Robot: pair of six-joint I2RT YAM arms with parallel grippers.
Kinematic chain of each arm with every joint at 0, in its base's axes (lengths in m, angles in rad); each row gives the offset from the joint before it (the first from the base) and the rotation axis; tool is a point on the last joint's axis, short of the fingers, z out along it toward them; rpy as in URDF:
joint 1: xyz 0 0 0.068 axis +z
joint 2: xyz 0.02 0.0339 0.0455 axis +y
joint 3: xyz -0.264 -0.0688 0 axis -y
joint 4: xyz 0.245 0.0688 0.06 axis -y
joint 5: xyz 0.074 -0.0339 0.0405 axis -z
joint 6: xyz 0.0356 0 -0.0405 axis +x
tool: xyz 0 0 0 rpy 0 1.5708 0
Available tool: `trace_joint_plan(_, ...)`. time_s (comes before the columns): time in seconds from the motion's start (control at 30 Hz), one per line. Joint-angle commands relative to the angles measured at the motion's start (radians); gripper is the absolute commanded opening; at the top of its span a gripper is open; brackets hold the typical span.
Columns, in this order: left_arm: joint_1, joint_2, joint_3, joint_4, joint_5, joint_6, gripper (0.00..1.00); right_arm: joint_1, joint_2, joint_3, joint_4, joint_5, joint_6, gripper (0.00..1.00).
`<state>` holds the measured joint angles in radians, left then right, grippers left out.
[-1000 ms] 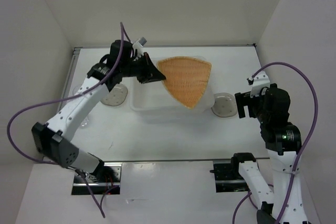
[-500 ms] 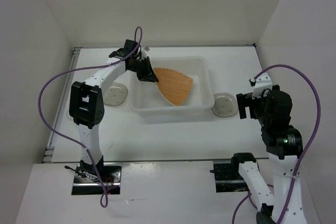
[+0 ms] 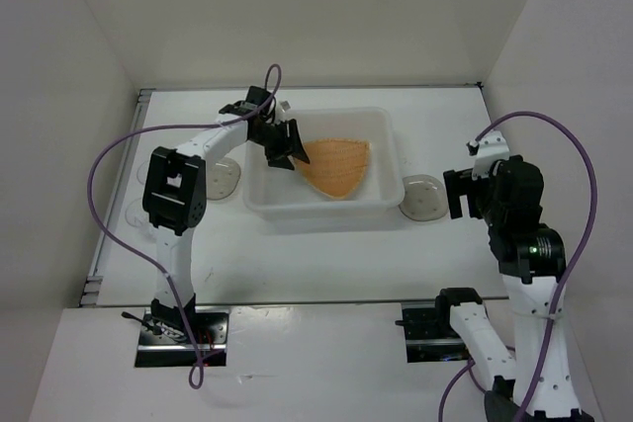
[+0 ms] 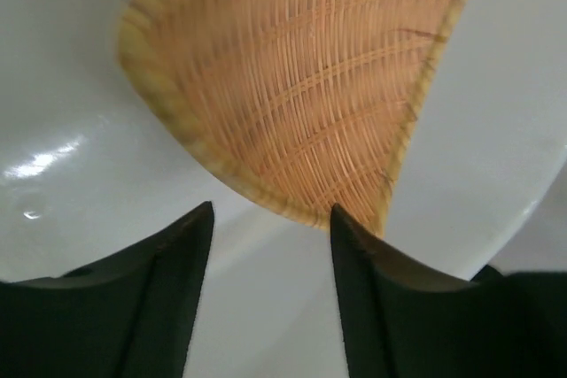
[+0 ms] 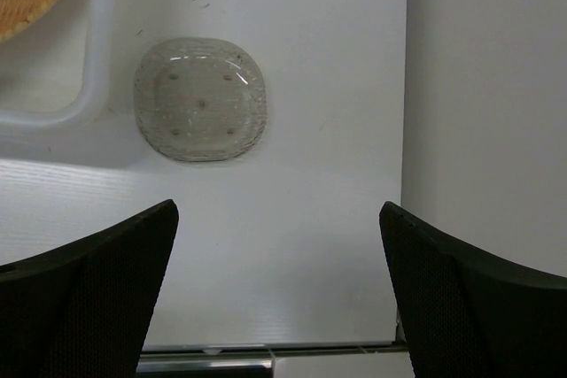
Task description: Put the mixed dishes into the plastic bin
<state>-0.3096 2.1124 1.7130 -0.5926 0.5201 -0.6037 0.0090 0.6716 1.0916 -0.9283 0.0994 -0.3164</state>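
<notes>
Bright, even overhead light leaves only faint shadows on the white bench (image 3: 297,254) beside the white translucent rectangular plastic bin (image 3: 321,209). The left wrist view shows the tan woven-look rounded-triangle plate (image 4: 301,86) slightly blurred, small glare spots beside it, and the black fingers (image 4: 168,298) of the left hand (image 4: 270,212) soft-edged.

You see the left gripper (image 4: 270,219) with jaws apart, nothing between them | woven plate (image 4: 301,86) lies loose on the white floor of the plastic bin (image 4: 71,130) | plate rim just beyond the dark fingertips (image 4: 177,254) | contact there: cannot tell
</notes>
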Motion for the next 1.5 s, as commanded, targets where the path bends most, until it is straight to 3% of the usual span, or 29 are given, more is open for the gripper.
trace_joint_plan(0.0, -0.005, -0.019, 0.059, -0.013, -0.012, 0.025, 0.65, 0.006, 0.061, 0.013, 0.062, 0.051, 0.019, 0.99)
trace_joint_plan(0.13, -0.005, -0.028, 0.106, -0.058, -0.022, 0.035, 0.83, -0.003, 0.236, 0.076, 0.071, 0.103, 0.028, 0.99)
trace_joint_plan(0.23, -0.005, -0.067, 0.190, -0.094, -0.069, 0.025, 0.90, 0.006, 0.337, 0.097, 0.086, 0.124, 0.013, 0.99)
trace_joint_plan(0.27, -0.005, -0.098, 0.262, -0.108, -0.084, 0.025, 0.98, 0.015, 0.350, 0.097, 0.098, 0.125, 0.001, 0.99)
trace_joint_plan(0.37, -0.016, -0.164, 0.441, -0.185, -0.164, 0.016, 1.00, 0.016, 0.404, 0.033, 0.178, 0.137, -0.065, 0.99)
trace_joint_plan(0.53, -0.034, -0.297, 0.586, -0.384, -0.301, 0.067, 1.00, -0.173, 0.555, 0.049, 0.218, -0.054, -0.121, 0.99)
trace_joint_plan(0.67, -0.045, -0.503, 0.388, -0.400, -0.434, 0.082, 1.00, -0.283, 0.698, 0.102, 0.181, -0.243, -0.165, 0.99)
trace_joint_plan(0.8, -0.036, -0.777, 0.087, -0.351, -0.443, 0.015, 1.00, -0.428, 0.937, 0.242, -0.020, -0.566, -0.301, 0.99)
trace_joint_plan(0.87, -0.026, -0.847, -0.031, -0.351, -0.456, -0.014, 1.00, -0.464, 1.071, 0.281, -0.091, -0.636, -0.355, 0.99)
trace_joint_plan(1.0, -0.026, -0.989, -0.150, -0.384, -0.456, -0.085, 1.00, -0.488, 1.166, 0.303, -0.121, -0.716, -0.404, 0.99)
trace_joint_plan(1.17, -0.026, -1.051, -0.171, -0.435, -0.465, -0.131, 1.00, -0.486, 1.262, 0.303, -0.159, -0.754, -0.460, 0.99)
trace_joint_plan(1.47, -0.026, -1.042, -0.089, -0.535, -0.520, -0.131, 1.00, -0.512, 1.361, 0.292, -0.073, -0.788, -0.426, 0.99)
